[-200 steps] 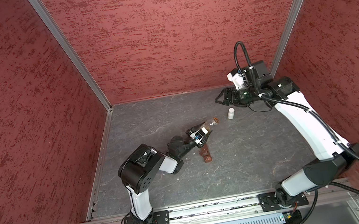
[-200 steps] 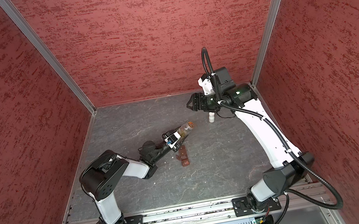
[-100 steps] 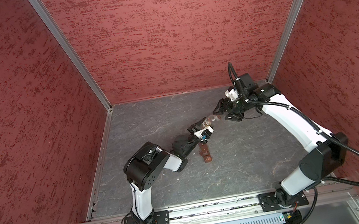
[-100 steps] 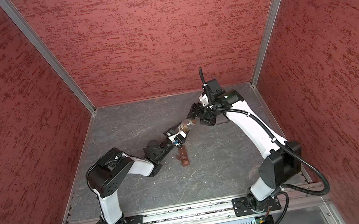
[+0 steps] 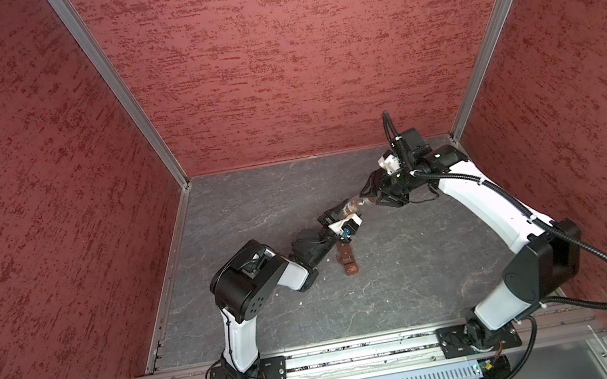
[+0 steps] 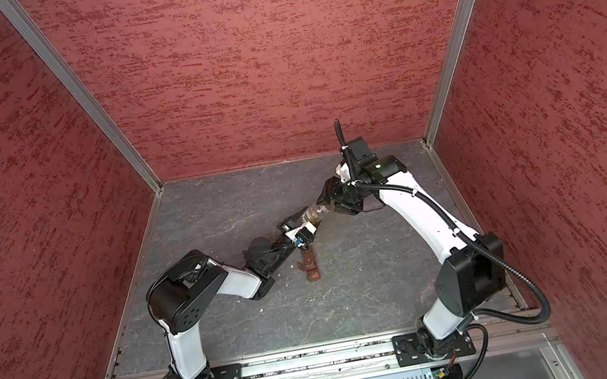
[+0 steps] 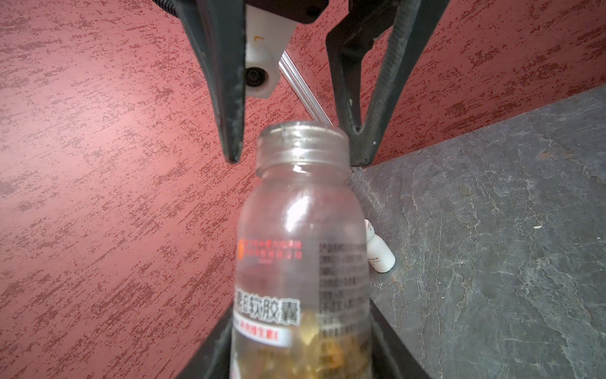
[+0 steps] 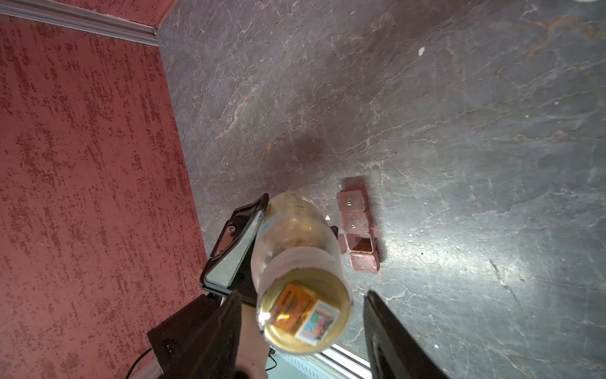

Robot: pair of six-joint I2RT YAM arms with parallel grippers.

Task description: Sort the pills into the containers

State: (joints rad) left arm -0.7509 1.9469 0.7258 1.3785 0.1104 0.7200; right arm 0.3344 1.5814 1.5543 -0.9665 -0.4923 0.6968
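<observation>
The left gripper (image 5: 344, 213) keeps its hold on the clear bottle (image 7: 301, 249) of yellow capsules, while the right gripper (image 5: 372, 195) has come down, its fingers (image 7: 229, 98) now straddling the uncapped neck without touching. On the table (image 5: 391, 267) just beside, the containers (image 8: 359, 229) lie with one compartment open; contents unclear.
</observation>
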